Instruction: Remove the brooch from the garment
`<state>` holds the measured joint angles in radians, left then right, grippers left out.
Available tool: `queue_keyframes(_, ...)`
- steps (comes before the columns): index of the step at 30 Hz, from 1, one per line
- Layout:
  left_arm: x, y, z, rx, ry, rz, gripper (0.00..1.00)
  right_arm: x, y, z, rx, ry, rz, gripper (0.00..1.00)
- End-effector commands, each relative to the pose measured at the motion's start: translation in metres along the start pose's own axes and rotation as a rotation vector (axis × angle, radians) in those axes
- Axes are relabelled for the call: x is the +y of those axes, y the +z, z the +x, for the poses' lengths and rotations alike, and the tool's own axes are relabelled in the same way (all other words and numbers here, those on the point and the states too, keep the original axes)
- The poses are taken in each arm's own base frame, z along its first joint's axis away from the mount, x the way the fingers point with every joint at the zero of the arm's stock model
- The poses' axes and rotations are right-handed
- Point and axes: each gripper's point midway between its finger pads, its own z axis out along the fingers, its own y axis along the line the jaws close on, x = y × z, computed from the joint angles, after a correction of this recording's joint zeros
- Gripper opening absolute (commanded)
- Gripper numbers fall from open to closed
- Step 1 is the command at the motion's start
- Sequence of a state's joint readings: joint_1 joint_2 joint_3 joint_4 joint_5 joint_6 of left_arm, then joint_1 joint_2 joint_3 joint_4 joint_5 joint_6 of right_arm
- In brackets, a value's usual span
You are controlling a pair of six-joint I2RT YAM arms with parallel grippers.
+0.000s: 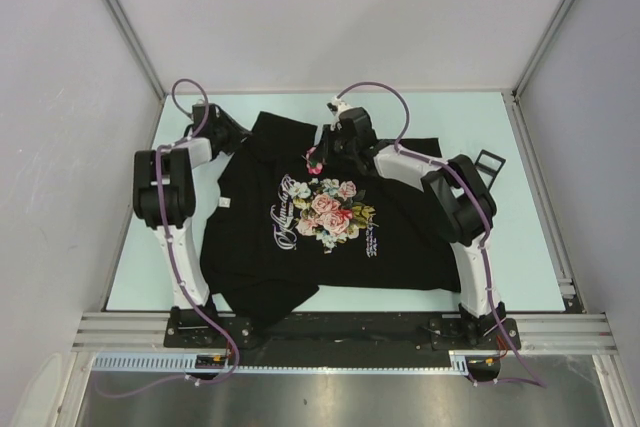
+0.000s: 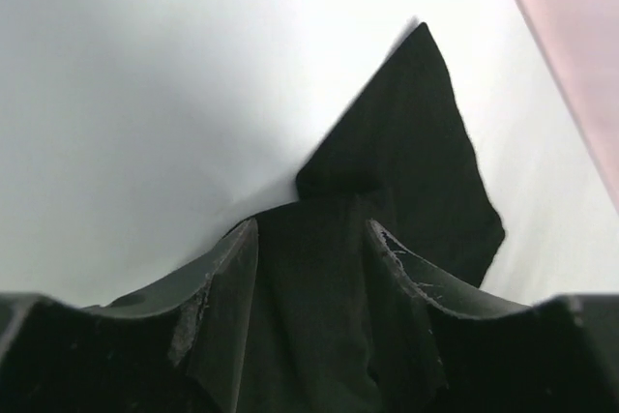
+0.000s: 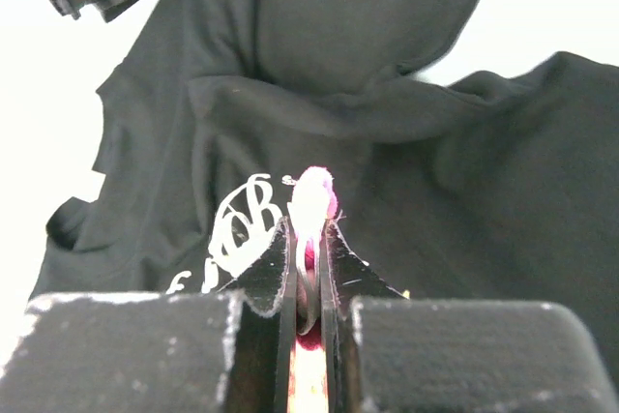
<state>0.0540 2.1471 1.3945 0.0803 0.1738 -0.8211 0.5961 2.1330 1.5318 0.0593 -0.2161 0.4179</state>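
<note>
The black T-shirt with its rose print lies flat on the pale table. My right gripper is shut on the small pink brooch near the shirt's far sleeve; in the right wrist view the brooch is pinched edge-on between the fingertips, just above the fabric and the white lettering. My left gripper is at the shirt's far left sleeve. In the left wrist view its open jaws have a fold of black shirt cloth between them.
A small black buckle-like frame lies on the table right of the shirt. Grey walls enclose the table on three sides. The metal rail with both arm bases runs along the near edge.
</note>
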Motion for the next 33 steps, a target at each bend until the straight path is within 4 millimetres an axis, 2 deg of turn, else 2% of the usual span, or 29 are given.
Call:
queue_keyframes(1, -0.022, -0.022, -0.027, -0.108, 0.189, -0.003, 0.54, 0.017, -0.004, -0.021, -0.034, 0.003, -0.191, 0.00)
queue_keyframes(2, -0.042, -0.048, -0.037, -0.164, 0.260, 0.023, 0.59, 0.018, -0.006, -0.024, -0.039, -0.006, -0.206, 0.00)
queue_keyframes(3, -0.046, -0.060, -0.046, -0.219, 0.291, 0.008, 0.62, 0.019, -0.010, -0.027, -0.039, -0.021, -0.228, 0.00)
queue_keyframes(4, -0.077, -0.072, -0.031, -0.226, 0.348, 0.073, 0.65, 0.019, -0.012, -0.029, -0.039, -0.033, -0.238, 0.00)
queue_keyframes(5, -0.079, -0.081, -0.022, -0.227, 0.400, 0.087, 0.69, 0.022, -0.016, -0.031, -0.043, -0.046, -0.256, 0.00)
queue_keyframes(6, -0.099, -0.100, -0.023, -0.261, 0.424, 0.141, 0.71, 0.023, -0.021, -0.034, -0.043, -0.063, -0.288, 0.00)
queue_keyframes(7, -0.124, -0.107, -0.009, -0.255, 0.457, 0.247, 0.72, 0.023, -0.025, -0.036, -0.045, -0.066, -0.304, 0.00)
queue_keyframes(8, -0.124, -0.108, 0.012, -0.213, 0.478, 0.305, 0.72, 0.025, -0.029, -0.038, -0.050, -0.059, -0.324, 0.00)
queue_keyframes(9, -0.136, -0.112, 0.031, -0.186, 0.500, 0.381, 0.72, 0.033, -0.038, -0.041, -0.064, -0.058, -0.380, 0.00)
queue_keyframes(10, -0.151, -0.119, 0.045, -0.166, 0.520, 0.489, 0.71, 0.027, -0.045, -0.048, -0.079, -0.051, -0.387, 0.00)
queue_keyframes(11, -0.143, -0.117, 0.066, -0.110, 0.499, 0.514, 0.69, 0.029, -0.050, -0.051, -0.088, -0.057, -0.405, 0.00)
queue_keyframes(12, -0.148, -0.120, 0.077, -0.078, 0.490, 0.560, 0.68, 0.034, -0.061, -0.054, -0.098, -0.071, -0.439, 0.00)
queue_keyframes(13, -0.161, -0.128, 0.089, -0.044, 0.495, 0.674, 0.66, 0.031, -0.068, -0.058, -0.109, -0.079, -0.449, 0.00)
queue_keyframes(15, -0.167, -0.139, 0.106, 0.020, 0.436, 0.781, 0.65, 0.035, -0.082, -0.065, -0.136, -0.102, -0.501, 0.00)
queue_keyframes(16, -0.176, -0.143, 0.106, 0.002, 0.435, 0.855, 0.65, 0.034, -0.090, -0.065, -0.141, -0.094, -0.513, 0.00)
queue_keyframes(17, -0.177, -0.148, 0.115, 0.048, 0.398, 0.892, 0.66, 0.027, -0.097, -0.071, -0.160, -0.088, -0.515, 0.00)
queue_keyframes(19, -0.182, -0.151, 0.118, 0.049, 0.372, 0.946, 0.67, 0.024, -0.108, -0.074, -0.184, -0.094, -0.541, 0.00)
queue_keyframes(21, -0.180, -0.145, 0.129, 0.116, 0.323, 0.968, 0.67, 0.015, -0.118, -0.081, -0.210, -0.079, -0.552, 0.00)
queue_keyframes(25, -0.191, -0.136, 0.147, 0.209, 0.315, 0.996, 0.65, 0.003, -0.131, -0.090, -0.255, -0.036, -0.555, 0.00)
queue_keyframes(26, -0.193, -0.135, 0.150, 0.222, 0.315, 1.004, 0.63, 0.001, -0.134, -0.089, -0.255, 0.003, -0.554, 0.00)
queue_keyframes(27, -0.192, -0.134, 0.159, 0.256, 0.316, 1.018, 0.63, -0.004, -0.139, -0.097, -0.291, 0.001, -0.555, 0.00)
queue_keyframes(28, -0.200, -0.138, 0.159, 0.258, 0.309, 1.052, 0.63, -0.005, -0.142, -0.097, -0.300, 0.017, -0.561, 0.00)
queue_keyframes(33, -0.217, -0.144, 0.185, 0.317, 0.339, 1.110, 0.72, -0.006, -0.160, -0.104, -0.363, 0.105, -0.660, 0.00)
